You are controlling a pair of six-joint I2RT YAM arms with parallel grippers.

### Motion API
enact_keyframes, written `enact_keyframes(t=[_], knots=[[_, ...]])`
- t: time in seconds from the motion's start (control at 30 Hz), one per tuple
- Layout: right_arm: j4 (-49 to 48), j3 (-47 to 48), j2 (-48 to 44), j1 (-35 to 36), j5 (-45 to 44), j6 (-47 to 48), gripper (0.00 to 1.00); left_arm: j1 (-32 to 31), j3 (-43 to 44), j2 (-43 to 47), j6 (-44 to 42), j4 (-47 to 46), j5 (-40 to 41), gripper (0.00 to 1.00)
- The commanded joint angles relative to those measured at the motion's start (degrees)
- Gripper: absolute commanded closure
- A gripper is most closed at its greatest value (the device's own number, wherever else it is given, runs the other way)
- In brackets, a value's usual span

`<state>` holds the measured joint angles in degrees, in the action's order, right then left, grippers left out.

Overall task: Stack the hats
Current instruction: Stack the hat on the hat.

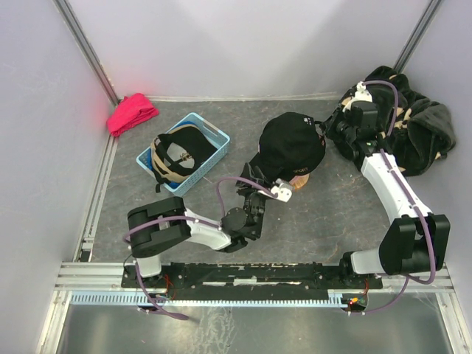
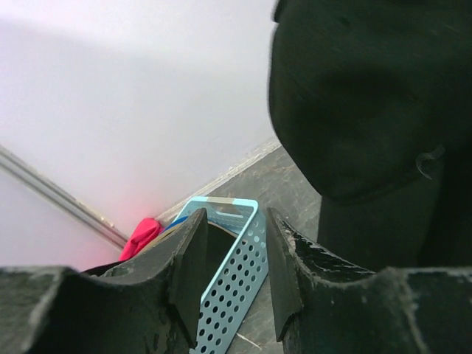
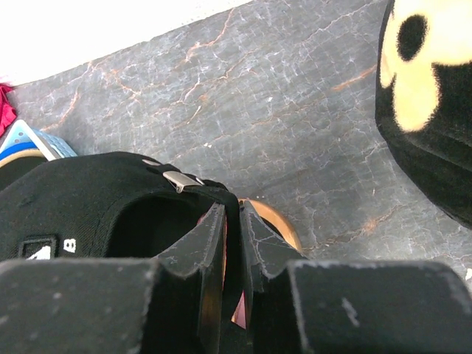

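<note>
Far out, right gripper tight on black cap; left gripper raised, part open

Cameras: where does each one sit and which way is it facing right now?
Top external: above and behind the bases, looking down on the table; both arms show, black cap mid-table.
Left wrist: raised, facing the back-left corner; the part-open left gripper frames the blue basket.
Right wrist: looking down; the right gripper pinches the cap's back strap.
Shared: all three views see the black cap.
</note>
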<state>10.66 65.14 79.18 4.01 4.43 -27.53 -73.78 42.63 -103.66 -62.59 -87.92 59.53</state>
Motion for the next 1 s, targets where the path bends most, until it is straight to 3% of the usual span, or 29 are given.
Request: enact_keyframes(t=[0.0,0.07,0.2,0.3,0.37,0.53,0.7,0.97], knots=[[-2.81,-1.01,-1.94,-0.32,-0.07,1.34,0.80,2.17,5.35,3.50,3.66,-11.00,5.20,0.54],[-2.60,-1.19,-1.98,-0.35,-0.35,1.50,0.80,3.14,7.04,5.71,6.08,-7.17,5.74,0.52],[-2.97,-1.98,-2.38,-0.34,-0.53,1.80,0.80,6.03,11.10,13.69,22.45,16.57,4.31,0.52],[-3.56,-3.02,-2.75,-0.35,-0.65,1.93,0.79,10.82,15.55,20.98,43.11,43.87,-4.81,0.53],[-4.14,-3.53,-3.23,-0.32,-0.56,1.79,0.79,12.91,18.02,22.81,47.84,49.72,-9.41,0.53],[-5.52,-5.58,-4.92,-0.39,-0.88,1.56,0.79,13.31,23.61,21.97,48.08,59.06,-16.44,0.56],[-5.99,-7.34,-6.58,-0.36,-1.42,2.36,0.78,14.41,23.88,21.51,53.74,65.26,-19.26,0.56],[-9.46,-12.21,-7.57,-0.34,-2.22,2.32,0.78,17.51,22.77,20.27,63.39,69.09,-21.46,0.56]])
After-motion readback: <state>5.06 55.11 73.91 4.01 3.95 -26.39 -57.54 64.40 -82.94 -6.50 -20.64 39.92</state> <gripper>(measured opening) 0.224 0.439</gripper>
